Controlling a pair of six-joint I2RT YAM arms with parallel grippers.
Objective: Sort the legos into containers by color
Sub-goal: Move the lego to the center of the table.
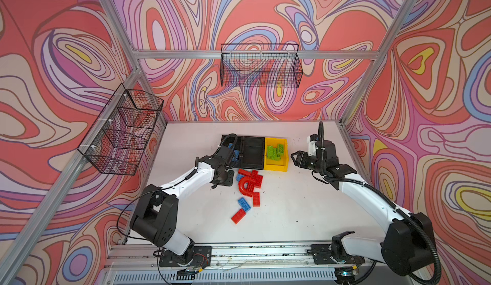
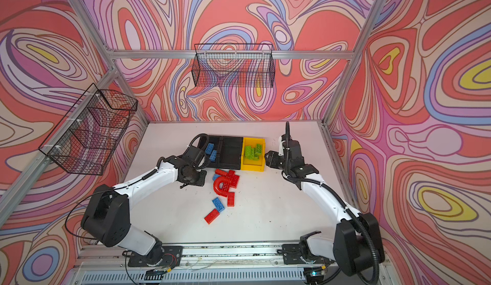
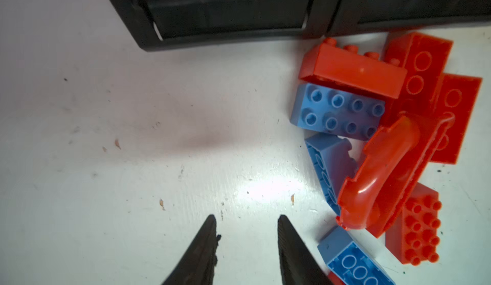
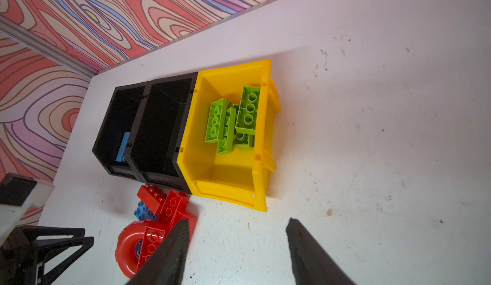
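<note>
Swirly pink walls all round, and a scuffed white table (image 1: 292,217) in the middle of it. Toward its far edge, about midway along, stand the three joined containers (image 2: 232,150). The left black bin (image 4: 117,119) has a few blue bricks (image 2: 210,148) in it, the middle black bin (image 4: 159,126) looks empty, and the yellow bin (image 4: 228,182) holds the green bricks (image 4: 233,119). Just in front of them lies a heap (image 1: 252,180) of reds and blues round the red arch (image 3: 377,180). A loose blue brick (image 1: 244,204) and a loose red brick (image 1: 238,216) lie nearer the front edge. The left gripper (image 3: 245,217) hangs low beside the heap, jaws apart with nothing between them. The right gripper (image 4: 236,221) hovers by the yellow bin, likewise apart and empty. I'd say the left is after the studded blue brick (image 3: 337,111). A red brick (image 3: 350,71) leans on it, so best pinch it squarely and lift straight up before swinging to the left black bin
</note>
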